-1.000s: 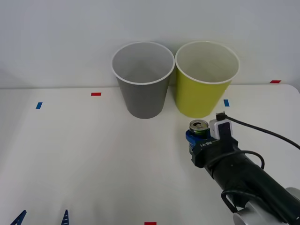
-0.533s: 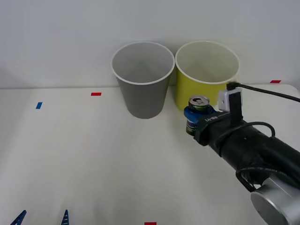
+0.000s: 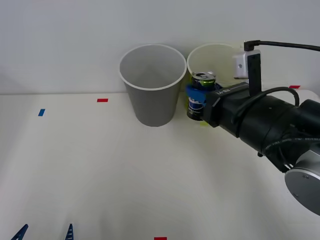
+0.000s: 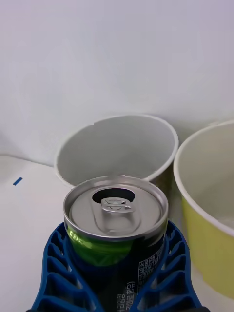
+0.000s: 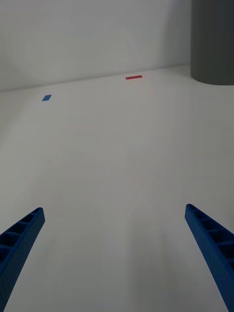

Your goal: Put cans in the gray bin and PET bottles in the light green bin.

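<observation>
We see a gray bin (image 3: 152,85) with a white rim and pale inside at upper centre of the front view, and just right of it a yellow-green bin (image 3: 220,60), also white-rimmed and pale inside. The can (image 3: 199,95) shows a silver top, a bright green patch under the rim and a dark body with blue marks. Our right gripper (image 3: 196,97) has blue ribbed fingers on a black arm; the left gripper (image 5: 117,253) is blue too. On the white table (image 3: 100,170) lie small red tape marks (image 3: 102,100) and blue tape marks (image 3: 41,112).
</observation>
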